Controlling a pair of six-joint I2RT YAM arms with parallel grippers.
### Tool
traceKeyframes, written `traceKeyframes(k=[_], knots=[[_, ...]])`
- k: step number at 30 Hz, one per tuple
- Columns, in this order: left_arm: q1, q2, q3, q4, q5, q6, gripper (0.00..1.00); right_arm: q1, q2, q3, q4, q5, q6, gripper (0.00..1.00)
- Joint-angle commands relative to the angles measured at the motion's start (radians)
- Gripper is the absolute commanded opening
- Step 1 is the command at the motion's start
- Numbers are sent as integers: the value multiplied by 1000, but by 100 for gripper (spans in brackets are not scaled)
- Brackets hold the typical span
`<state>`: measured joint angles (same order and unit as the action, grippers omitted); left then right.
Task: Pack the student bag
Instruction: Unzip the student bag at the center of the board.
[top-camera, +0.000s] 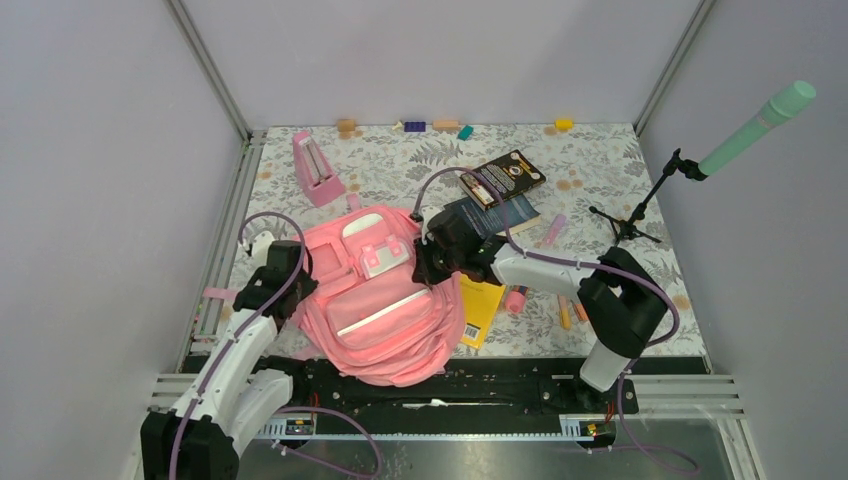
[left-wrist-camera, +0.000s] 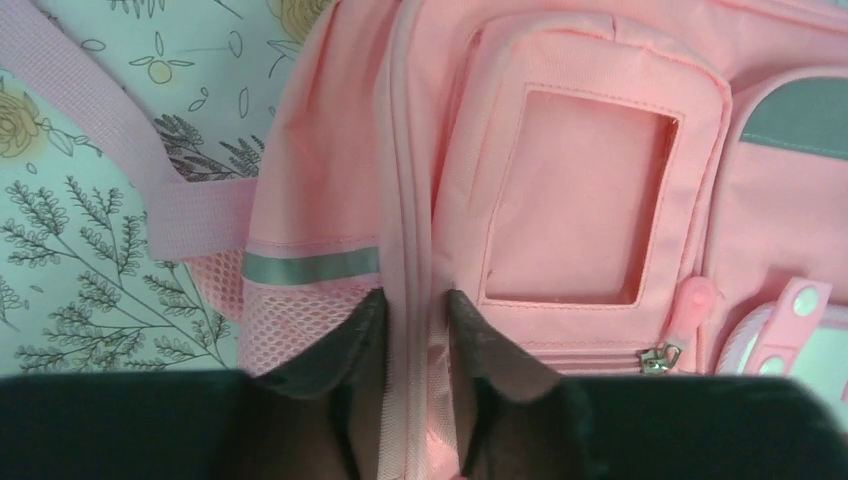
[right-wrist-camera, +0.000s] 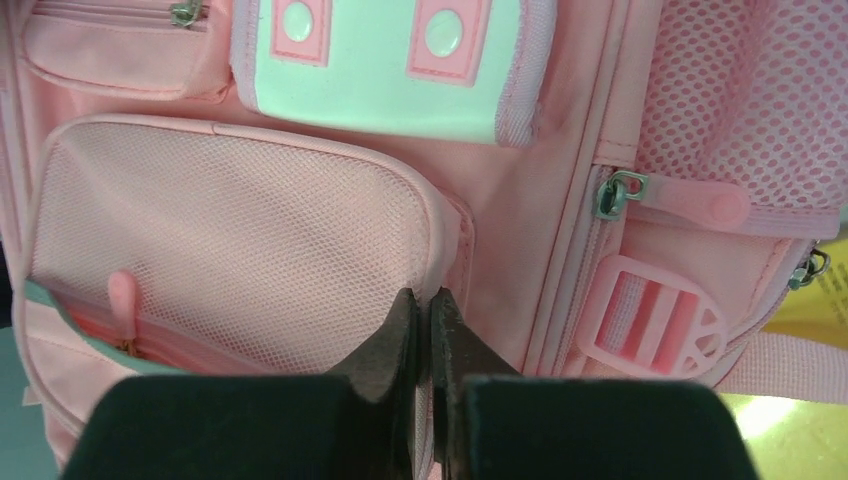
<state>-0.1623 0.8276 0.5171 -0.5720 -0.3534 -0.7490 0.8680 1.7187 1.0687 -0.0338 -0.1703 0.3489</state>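
The large soft pink fabric student bag (top-camera: 400, 340) lies front-up in the lower middle-left of the top view, on the flowered tablecloth (top-camera: 600, 170). It sits between the two arms, and its bottom reaches the black rail by their bases. Its long axis runs nearly up and down the frame, with the top end leaning slightly toward the upper left.

Both arms are already at the bag. The left gripper (left-wrist-camera: 415, 325) is on its left flank, and its jaws grasp a raised zip seam that runs straight away from them, up the frame. The right gripper (right-wrist-camera: 422, 320) is at the upper right edge, its jaws clenched at the rim of a mesh pocket (right-wrist-camera: 230, 240). I cannot tell whether fabric is caught between them.

I judge that any opening pull would go sideways, across the long axis.

The fabric looks limp and creased. It carries a white-mint patch (right-wrist-camera: 380, 70), a grey reflective strip (left-wrist-camera: 310, 265) and a loose pink strap (left-wrist-camera: 90, 120).
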Motion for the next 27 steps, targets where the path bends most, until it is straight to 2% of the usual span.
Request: traceKeyframes(k=[1, 3, 9, 13, 19, 24, 27], knots=[[3, -2, 18, 109, 11, 20, 14, 12, -103, -35, 25, -27, 60, 0], [3, 7, 37, 118, 24, 33, 0, 12, -138, -38, 25, -29, 77, 0], [3, -20, 105, 137, 54, 74, 0, 22, -271, -48, 52, -10, 101, 0], [4, 39, 176, 147, 97, 103, 0, 24, -323, -48, 41, 27, 108, 0], [51, 173, 274, 146, 137, 120, 0, 26, -292, -24, 41, 50, 125, 0], [102, 313, 400, 139, 231, 168, 0, 38, -243, 10, 41, 177, 140, 0], [113, 401, 474, 161, 213, 234, 0, 46, -214, 25, 61, 233, 170, 0]])
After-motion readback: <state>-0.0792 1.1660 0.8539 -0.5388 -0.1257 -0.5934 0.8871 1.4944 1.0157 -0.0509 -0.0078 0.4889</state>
